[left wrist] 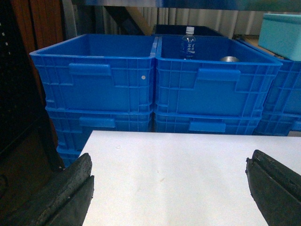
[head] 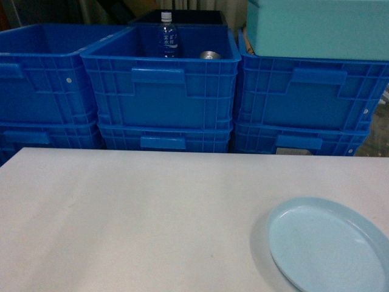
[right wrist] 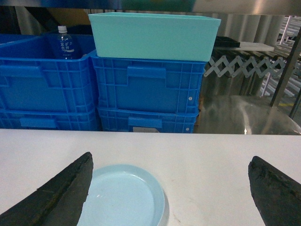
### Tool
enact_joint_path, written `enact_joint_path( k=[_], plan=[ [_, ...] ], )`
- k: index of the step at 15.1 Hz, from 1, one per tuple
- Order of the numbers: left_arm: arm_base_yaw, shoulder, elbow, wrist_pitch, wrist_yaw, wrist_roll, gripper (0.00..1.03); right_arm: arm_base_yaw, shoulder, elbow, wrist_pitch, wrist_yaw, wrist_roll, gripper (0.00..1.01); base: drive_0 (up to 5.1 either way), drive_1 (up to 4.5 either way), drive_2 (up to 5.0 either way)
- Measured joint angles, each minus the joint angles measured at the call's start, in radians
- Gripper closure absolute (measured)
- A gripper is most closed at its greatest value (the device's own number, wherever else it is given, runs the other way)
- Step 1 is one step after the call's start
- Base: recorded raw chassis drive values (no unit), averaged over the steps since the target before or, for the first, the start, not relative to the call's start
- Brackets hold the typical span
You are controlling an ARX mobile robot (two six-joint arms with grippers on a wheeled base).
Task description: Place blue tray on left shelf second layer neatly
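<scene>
The blue tray (head: 328,246) is a pale sky-blue round dish lying flat on the white table (head: 140,213), at the near right corner of the head view. My right gripper (right wrist: 171,160) hovers open just above the table. The tray (right wrist: 124,197) lies by its left finger (right wrist: 70,188), partly between the jaws, and nothing is gripped. My left gripper (left wrist: 169,165) stands open over bare table, holding nothing. Neither gripper shows in the head view. Of the left shelf only a shiny steel rail (left wrist: 188,4) shows above the crates, and I cannot make out its second layer.
Stacked dark-blue ribbed crates (head: 161,91) stand close behind the table's far edge. The middle one holds a water bottle (head: 168,36) and a metal can (head: 210,55). A turquoise box (head: 319,27) sits on the right stack. A dark frame (left wrist: 19,94) stands left of the table.
</scene>
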Motion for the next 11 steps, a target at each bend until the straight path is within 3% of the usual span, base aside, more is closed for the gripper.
enact_joint_path(
  k=[11],
  plan=[
    [0.0, 0.0, 0.0, 0.0, 0.0, 0.0, 0.05, 0.0, 0.0, 0.0, 0.0, 0.0, 0.0, 0.03, 0.0, 0.0, 0.0]
  ],
)
